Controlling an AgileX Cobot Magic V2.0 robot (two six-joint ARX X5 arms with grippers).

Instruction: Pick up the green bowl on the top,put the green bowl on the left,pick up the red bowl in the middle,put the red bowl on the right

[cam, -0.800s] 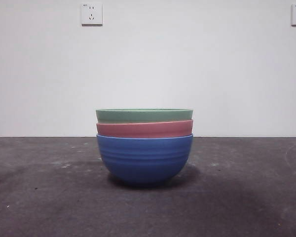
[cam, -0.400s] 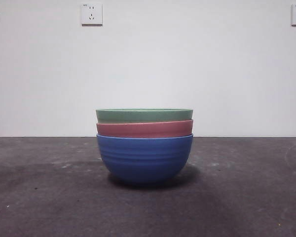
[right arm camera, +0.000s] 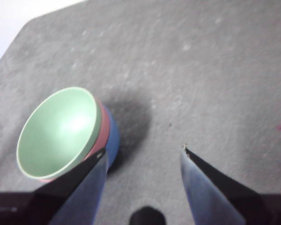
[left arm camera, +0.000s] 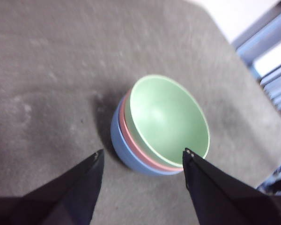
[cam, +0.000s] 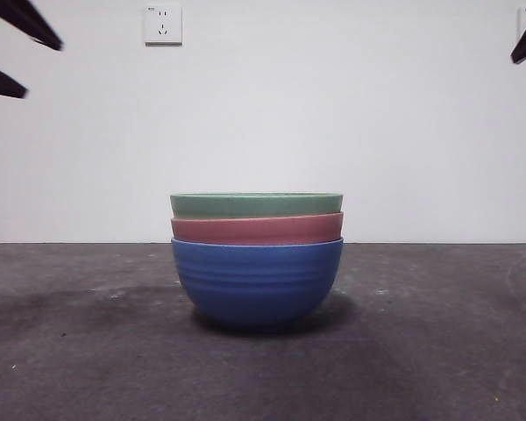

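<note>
Bowls are sitting nested in one stack at the middle of the table point(cam: 438, 351): the green bowl point(cam: 256, 205) on top, the red bowl point(cam: 257, 229) under it, a blue bowl point(cam: 257, 282) at the base. Nothing is being lifted; the first pick is only being approached. The left gripper point(left arm camera: 143, 157) is hanging to the left of the stack, jaws spread wide and empty; the right gripper point(right arm camera: 143, 152) is likewise gaping and empty. Next, jaws will need to be straddling the green rim. Both task bowls are looking matte, faintly ridged, equal-sized.
</note>
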